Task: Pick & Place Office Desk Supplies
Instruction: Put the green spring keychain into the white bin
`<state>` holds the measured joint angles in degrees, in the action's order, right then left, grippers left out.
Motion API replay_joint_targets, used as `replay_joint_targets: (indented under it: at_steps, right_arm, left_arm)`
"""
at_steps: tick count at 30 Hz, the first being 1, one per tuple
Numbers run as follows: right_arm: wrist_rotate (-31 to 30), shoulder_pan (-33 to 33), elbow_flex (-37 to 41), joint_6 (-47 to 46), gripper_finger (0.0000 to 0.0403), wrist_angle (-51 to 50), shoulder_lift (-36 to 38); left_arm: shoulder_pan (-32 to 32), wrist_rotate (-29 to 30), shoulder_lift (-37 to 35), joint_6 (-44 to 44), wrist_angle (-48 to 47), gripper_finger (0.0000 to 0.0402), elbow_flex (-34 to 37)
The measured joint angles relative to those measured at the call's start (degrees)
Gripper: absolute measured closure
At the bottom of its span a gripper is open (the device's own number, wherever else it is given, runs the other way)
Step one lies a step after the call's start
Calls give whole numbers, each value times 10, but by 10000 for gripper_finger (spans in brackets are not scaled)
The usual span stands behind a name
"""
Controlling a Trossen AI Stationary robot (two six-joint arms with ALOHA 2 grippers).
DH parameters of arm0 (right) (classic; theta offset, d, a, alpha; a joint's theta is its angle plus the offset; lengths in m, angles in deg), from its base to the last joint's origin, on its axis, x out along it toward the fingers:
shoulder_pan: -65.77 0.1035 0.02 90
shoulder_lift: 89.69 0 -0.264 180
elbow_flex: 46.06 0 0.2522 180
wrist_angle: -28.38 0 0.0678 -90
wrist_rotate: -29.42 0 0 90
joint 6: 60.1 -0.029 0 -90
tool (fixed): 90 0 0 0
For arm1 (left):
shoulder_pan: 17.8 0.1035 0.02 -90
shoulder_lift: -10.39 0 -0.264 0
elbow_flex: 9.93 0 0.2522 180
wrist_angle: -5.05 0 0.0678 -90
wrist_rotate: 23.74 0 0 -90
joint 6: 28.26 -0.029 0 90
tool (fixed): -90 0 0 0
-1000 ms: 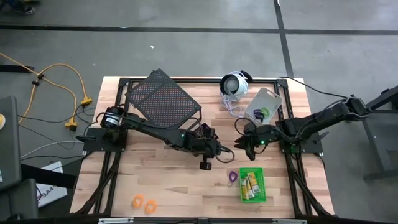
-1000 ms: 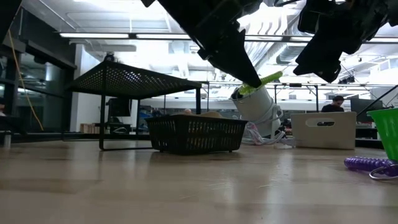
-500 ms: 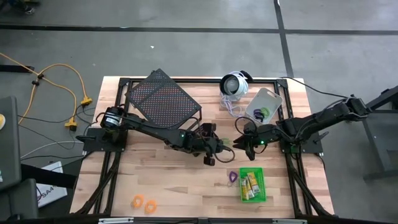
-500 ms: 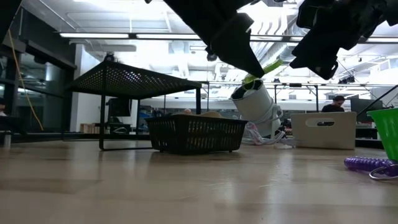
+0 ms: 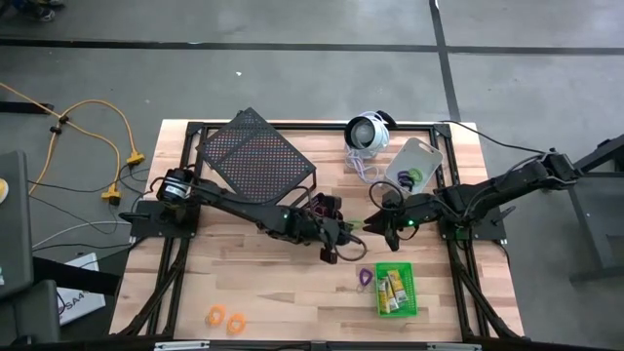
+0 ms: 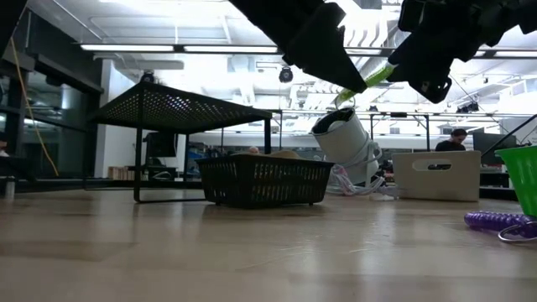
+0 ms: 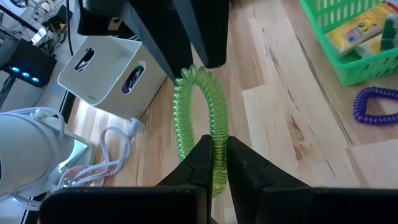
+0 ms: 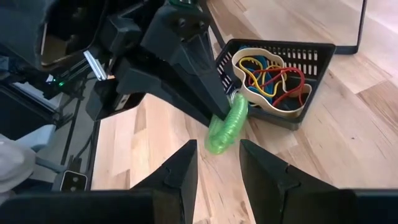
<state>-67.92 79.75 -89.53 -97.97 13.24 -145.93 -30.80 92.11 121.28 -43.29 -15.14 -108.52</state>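
Looking down on a wooden table [image 5: 244,283], going left to right: 2 orange loops [image 5: 225,317] lie near the front left edge. Behind them a large black mesh rack [image 5: 255,156] stands at the back left. The left arm reaches from the left side toward the middle, where the left gripper [image 5: 349,228] has its fingers pressed together on a green coiled loop [image 7: 200,121], held up off the table. In the left wrist view the coil arches out from between the 2 dark fingertips [image 7: 202,152]. Just below the left gripper, a small black bin [image 8: 277,71] holds a tangle of red, yellow and blue bands.

The right gripper [image 5: 378,224] meets the coil from the other side, its fingers apart with the far end of the coil near them; whether it touches is unclear. Toward the front, a purple coiled loop [image 5: 364,278] lies just beside a green bin [image 5: 395,290] holding yellow pieces [image 5: 394,286]. At the back stand a round white-and-black device [image 5: 367,132] and a grey bin [image 5: 413,166].
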Motion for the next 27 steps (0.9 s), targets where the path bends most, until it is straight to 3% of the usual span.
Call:
replay_joint_targets:
  at_steps: [27]
  right_arm:
    - [-35,0,0,4,295,31,0]
  left_arm:
    - [1,23,0,-34,40,378,0]
